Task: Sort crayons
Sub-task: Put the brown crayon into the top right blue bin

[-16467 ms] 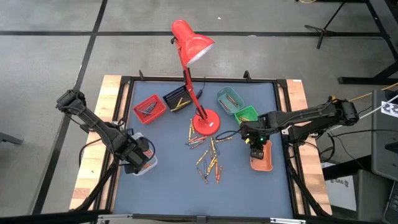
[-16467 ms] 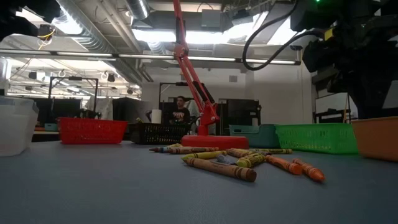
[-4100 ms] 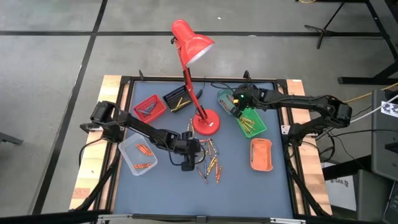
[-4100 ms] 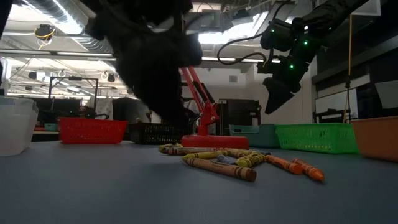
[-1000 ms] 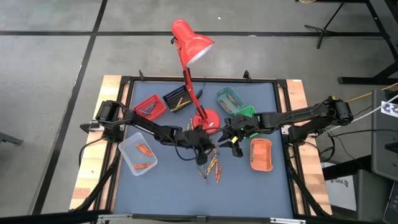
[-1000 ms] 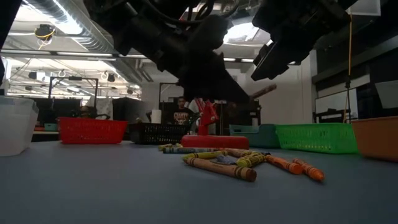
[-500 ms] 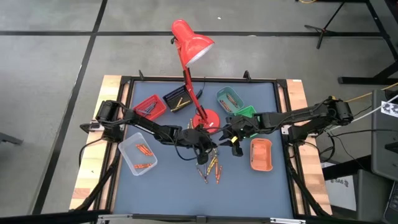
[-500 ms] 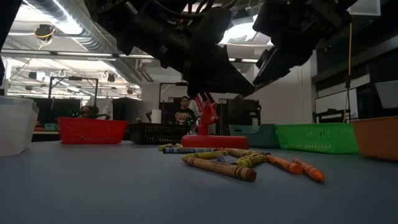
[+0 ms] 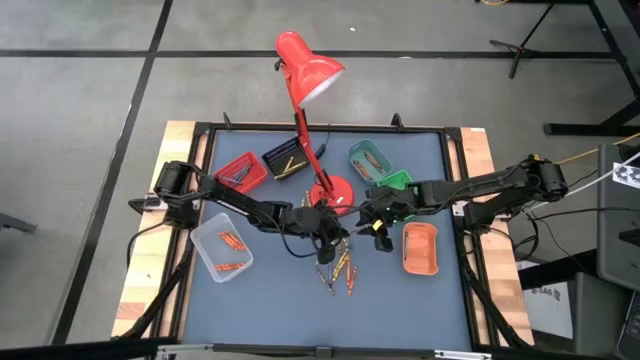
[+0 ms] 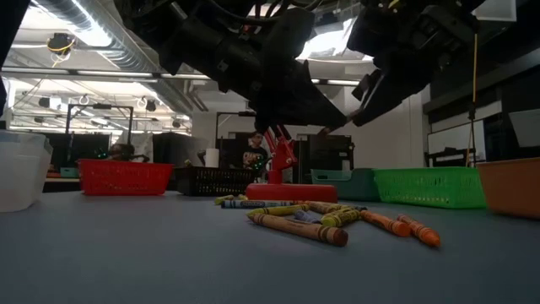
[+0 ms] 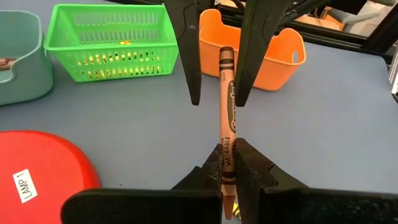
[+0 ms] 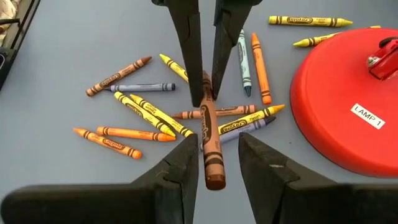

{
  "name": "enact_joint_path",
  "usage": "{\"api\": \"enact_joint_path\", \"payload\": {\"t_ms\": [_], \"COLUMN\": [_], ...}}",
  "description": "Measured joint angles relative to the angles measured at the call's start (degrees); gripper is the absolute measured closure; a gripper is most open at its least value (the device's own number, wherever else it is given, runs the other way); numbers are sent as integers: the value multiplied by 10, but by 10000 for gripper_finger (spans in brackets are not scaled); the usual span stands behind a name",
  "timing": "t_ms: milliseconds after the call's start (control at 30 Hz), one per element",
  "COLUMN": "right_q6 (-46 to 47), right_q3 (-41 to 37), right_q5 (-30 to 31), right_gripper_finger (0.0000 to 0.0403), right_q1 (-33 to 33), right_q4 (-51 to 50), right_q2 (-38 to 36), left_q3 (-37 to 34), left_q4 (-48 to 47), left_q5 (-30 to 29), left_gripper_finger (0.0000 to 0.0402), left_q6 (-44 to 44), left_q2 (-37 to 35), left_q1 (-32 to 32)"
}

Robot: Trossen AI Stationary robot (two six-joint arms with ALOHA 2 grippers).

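Observation:
A brown crayon (image 11: 227,99) hangs in the air over the table's middle, with my left gripper (image 11: 228,149) shut on it. My right gripper (image 12: 219,142) is open. Its two fingers stand on either side of the crayon's free flat end (image 12: 214,174) with a gap on each side. In the high view the two grippers meet nose to nose, left gripper (image 9: 335,229) and right gripper (image 9: 366,222), just in front of the lamp. Several loose crayons (image 9: 340,262) lie flat on the blue-grey mat below them. My left gripper pinches the brown crayon between its two fingers near the pointed end (image 11: 227,142). The crayon runs on forward in line with the fingers. It is lifted clear of the table, close to level, with its flat end toward the right gripper.
A red desk lamp stands on its round base (image 9: 331,196) just behind the grippers. Small trays ring the mat: red (image 9: 240,173), black (image 9: 284,160), teal (image 9: 369,158), green (image 9: 397,183), orange (image 9: 420,248) and clear (image 9: 223,248). The mat's near part is bare.
My right gripper has tipped its fingers away from straight down, so they now stand around the free end of the crayon. The left gripper has kept the crayon in the same place.

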Motion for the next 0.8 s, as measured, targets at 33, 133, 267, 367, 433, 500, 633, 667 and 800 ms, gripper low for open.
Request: {"api": "enact_joint_path", "payload": {"t_ms": [33, 133, 267, 367, 433, 500, 633, 667, 800], "right_q6": [0, 0, 0, 0, 0, -1, -4, -4, -5], "right_q3": [0, 0, 0, 0, 0, 0, 0, 0, 0], "right_q5": [0, 0, -1, -2, -2, -2, 2, 3, 31], "right_gripper_finger": [290, 295, 326, 360, 381, 390, 377, 371, 367], "right_q1": [0, 0, 0, 0, 0, 0, 0, 0, 0], "right_q4": [0, 0, 0, 0, -1, -1, 0, 0, 2], "right_q2": [0, 0, 0, 0, 0, 0, 0, 0, 0], "left_q3": [0, 0, 0, 0, 0, 0, 0, 0, 0], "left_q4": [0, 0, 0, 0, -1, -1, -2, -2, -1], "left_q5": [0, 0, -1, -2, -2, -12, -25, -26, -30], "left_gripper_finger": [398, 398, 398, 398, 397, 395, 379, 372, 343], "left_q6": [0, 0, 0, 0, 0, 1, 1, 0, 0], "left_q2": [0, 0, 0, 0, 0, 0, 0, 0, 0], "left_q1": [0, 0, 0, 0, 0, 0, 1, 2, 3]}}
